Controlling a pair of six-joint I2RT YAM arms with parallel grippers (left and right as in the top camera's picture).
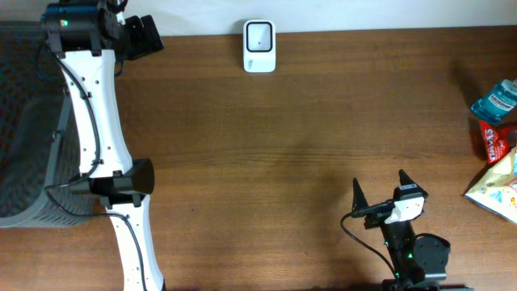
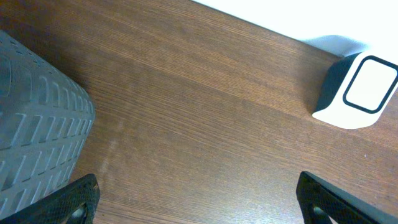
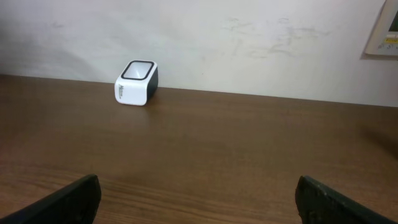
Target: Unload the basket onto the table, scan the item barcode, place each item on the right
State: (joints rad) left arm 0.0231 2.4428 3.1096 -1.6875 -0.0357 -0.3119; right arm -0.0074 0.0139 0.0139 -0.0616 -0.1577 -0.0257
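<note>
**Here, both grippers are spread wide and hold nothing**

The white scanner (image 1: 259,46) sits at the far edge of the brown table (image 1: 283,153), right by the wall. The things to scan lie at the right edge of the table: a blue bottle (image 1: 497,99), a red packet (image 1: 494,139) and a pale bag (image 1: 497,190). They lie close together and run past the edge of the overhead picture.

The left gripper (image 1: 141,36) is up in the far left corner, with its fingers spread apart. A grey basket (image 1: 24,121) stands just beside that arm, at the left edge. The right gripper (image 1: 382,186) is near the front edge, with its fingers spread too. A wide stretch of wood lies between it and the scanner. The bottle, packet and bag are off to its right.

Only the overhead view shows the bottle, packet and bag. The left wrist view shows the basket's (image 2: 37,124) ribbed wall up close and the scanner (image 2: 357,90) at the right. The right wrist view shows the scanner (image 3: 137,83) far off against the white wall (image 3: 249,37).
</note>
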